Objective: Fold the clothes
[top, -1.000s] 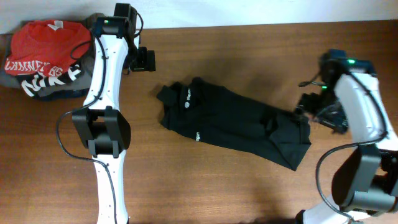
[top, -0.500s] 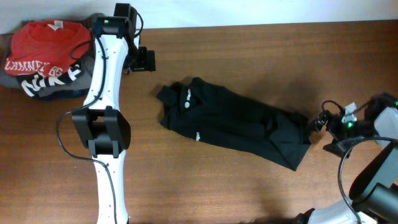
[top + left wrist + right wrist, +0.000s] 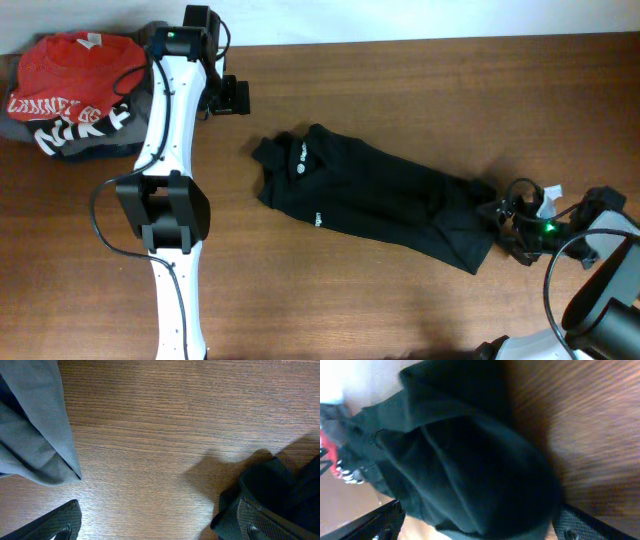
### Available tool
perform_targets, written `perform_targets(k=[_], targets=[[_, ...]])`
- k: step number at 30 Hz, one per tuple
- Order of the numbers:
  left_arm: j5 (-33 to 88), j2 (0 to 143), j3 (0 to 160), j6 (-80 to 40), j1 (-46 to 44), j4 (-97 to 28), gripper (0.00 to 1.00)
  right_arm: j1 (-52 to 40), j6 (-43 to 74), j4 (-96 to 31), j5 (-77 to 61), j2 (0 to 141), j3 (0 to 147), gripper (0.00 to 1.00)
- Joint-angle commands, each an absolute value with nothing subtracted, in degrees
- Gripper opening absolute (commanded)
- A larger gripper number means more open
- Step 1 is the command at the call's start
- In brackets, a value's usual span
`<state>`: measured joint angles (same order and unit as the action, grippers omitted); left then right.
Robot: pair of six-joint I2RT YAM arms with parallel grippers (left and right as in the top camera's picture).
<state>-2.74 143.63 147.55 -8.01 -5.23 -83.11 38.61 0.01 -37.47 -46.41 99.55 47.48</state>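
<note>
Count: one black garment (image 3: 375, 200), one red shirt (image 3: 75, 65), one grey garment (image 3: 35, 425), two arms, one table (image 3: 400, 80)

The black garment is laid crumpled and slantwise at mid-table, with its small white logo end towards the left. The red shirt is heaped on the grey garment at the far left corner, well apart from the black one.

The left arm (image 3: 165, 150) is stretched up the left side. The left gripper (image 3: 232, 97) is held over bare wood between the heap and the black garment. Its fingers are spread wide and nothing is seen between them.

The right arm (image 3: 600, 260) is folded low at the right edge. The right gripper (image 3: 505, 218) is pointed left at the garment's right end. Its fingers are spread wide, with black fabric filling the wrist view between them; contact cannot be told.

Against one second ago: the right gripper is found lower and nearer the front edge, brought against the garment's end. The left arm and the garment are unmoved
</note>
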Motion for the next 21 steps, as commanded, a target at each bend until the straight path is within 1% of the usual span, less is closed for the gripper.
perform_targets(k=[1, 4, 5, 6, 7, 8, 9, 11, 13, 14, 21], targets=[[-2.3, 141.7, 148.2, -8.1, -5.2, -83.1, 0.99, 38.6, 2.7, -32.6, -45.3, 101.6, 41.2, 0.99], [-2.3, 141.7, 148.2, -8.1, -5.2, -83.1, 0.99, 38.6, 4.2, -29.5, -46.4, 101.6, 38.8, 1.00], [-2.3, 141.7, 148.2, -8.1, -5.2, -83.1, 0.99, 38.6, 4.2, -29.5, -46.3, 101.6, 38.6, 0.97], [-2.3, 141.7, 148.2, -8.1, -5.2, -83.1, 0.99, 38.6, 4.2, -29.5, -46.3, 101.6, 38.6, 0.92], [-2.3, 141.7, 148.2, -8.1, -5.2, -83.1, 0.99, 38.6, 5.3, -29.3, -46.3, 101.6, 38.6, 0.62], [-2.3, 141.7, 148.2, -8.1, -5.2, -83.1, 0.99, 38.6, 6.3, -29.1, -46.3, 101.6, 38.6, 0.47], [-2.3, 141.7, 148.2, -8.1, -5.2, -83.1, 0.99, 38.7, 6.6, -28.8, -46.3, 101.6, 38.6, 0.35], [-2.3, 141.7, 148.2, -8.1, -5.2, -83.1, 0.99, 38.7, 8.1, -28.2, -46.0, 101.6, 38.6, 0.22], [-2.3, 141.7, 148.2, -8.1, -5.2, -83.1, 0.99, 38.7, 8.7, -27.6, -45.9, 101.6, 38.6, 0.12], [-2.3, 141.7, 148.2, -8.1, -5.2, -83.1, 0.99, 38.7, 9.0, -27.4, -45.9, 101.6, 38.6, 0.04], [-2.3, 141.7, 148.2, -8.1, -5.2, -83.1, 0.99, 38.7, 11.3, -28.5, -45.1, 101.6, 42.0, 0.04]])
